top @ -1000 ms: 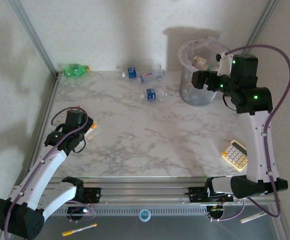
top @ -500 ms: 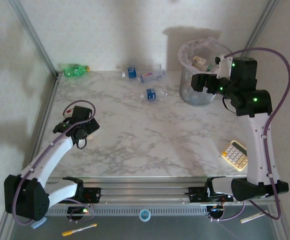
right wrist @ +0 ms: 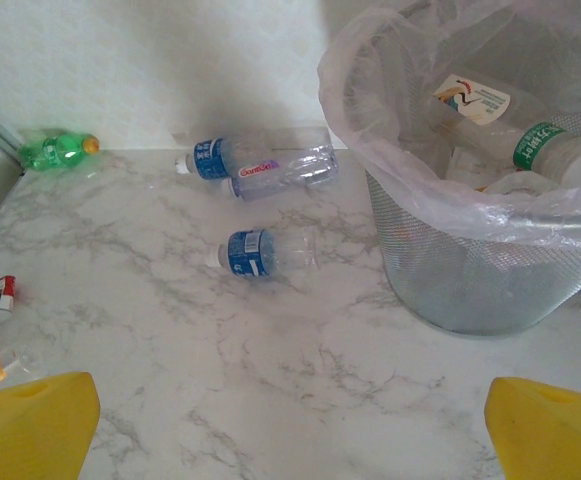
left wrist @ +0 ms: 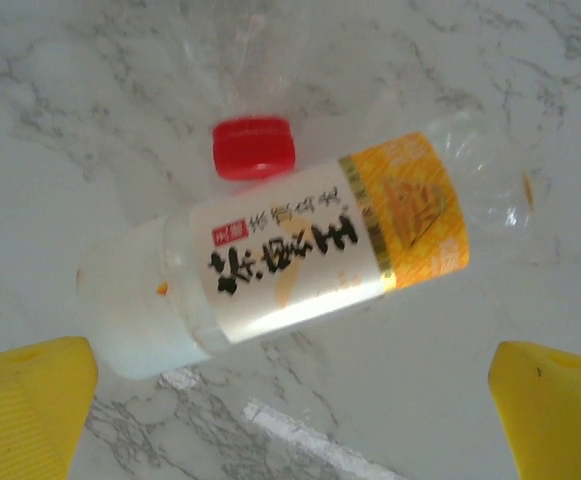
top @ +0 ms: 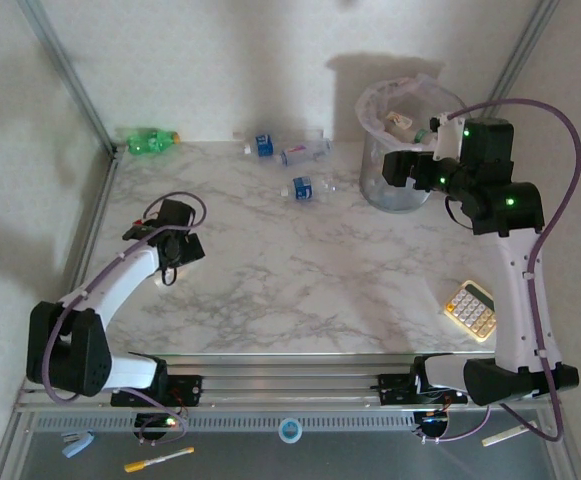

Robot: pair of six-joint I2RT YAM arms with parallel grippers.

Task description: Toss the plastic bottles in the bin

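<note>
left claw (left wrist: 290, 405) down, agape over bottle (left wrist: 300, 260) | right claw (right wrist: 290, 428) agape — seemingly raised, near bin (right wrist: 470, 285)

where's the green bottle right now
In the top view the green bottle lies on its side in the far left corner of the table, well left of the nearest blue-labelled bottle.

Beige calculator (top: 469, 309), yellow pen (top: 158, 460), marble table (top: 270, 280)
</note>
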